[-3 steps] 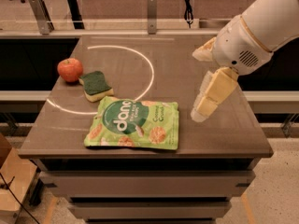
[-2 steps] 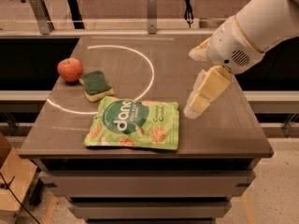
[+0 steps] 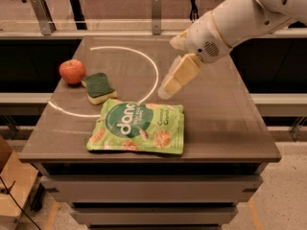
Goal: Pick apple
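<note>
The apple point(image 3: 72, 71) is small, round and red with a yellowish blush. It sits near the left edge of the grey table point(image 3: 225, 119). A green sponge point(image 3: 98, 86) lies right beside it, on its right. My gripper point(image 3: 168, 87) hangs from the white arm point(image 3: 230, 23) over the middle of the table, well to the right of the apple and above the top edge of the green snack bag point(image 3: 139, 127). It holds nothing.
A white arc is marked on the tabletop. The snack bag lies flat at the front centre. Railings and a lower shelf run behind the table, and the floor drops away on both sides.
The arm and gripper have moved left, from the right side of the table toward its middle. The apple, sponge and bag have not moved.
</note>
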### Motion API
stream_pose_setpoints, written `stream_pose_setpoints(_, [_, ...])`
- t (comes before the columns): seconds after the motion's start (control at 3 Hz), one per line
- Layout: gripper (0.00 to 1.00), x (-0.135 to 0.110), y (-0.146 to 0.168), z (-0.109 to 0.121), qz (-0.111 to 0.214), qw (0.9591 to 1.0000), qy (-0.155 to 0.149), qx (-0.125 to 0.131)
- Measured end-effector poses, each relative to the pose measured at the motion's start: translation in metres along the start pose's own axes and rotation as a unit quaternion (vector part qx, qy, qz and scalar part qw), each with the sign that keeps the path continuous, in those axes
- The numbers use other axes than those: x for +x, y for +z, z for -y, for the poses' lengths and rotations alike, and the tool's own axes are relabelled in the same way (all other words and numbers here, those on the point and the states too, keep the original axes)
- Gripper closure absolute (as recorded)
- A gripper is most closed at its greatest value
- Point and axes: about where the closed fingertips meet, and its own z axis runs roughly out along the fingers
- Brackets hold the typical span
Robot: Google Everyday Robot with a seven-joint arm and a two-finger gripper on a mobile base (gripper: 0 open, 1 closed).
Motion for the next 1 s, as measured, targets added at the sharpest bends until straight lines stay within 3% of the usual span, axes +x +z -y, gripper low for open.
stream_pose_setpoints(0.67, [0.00,-0.038,0.063,0.045,0.080,0.9968,-0.007,-0.005])
stream_pose_setpoints(1.0, [0.00,-0.038,0.063,0.045,0.080,0.9967,-0.007,-0.005])
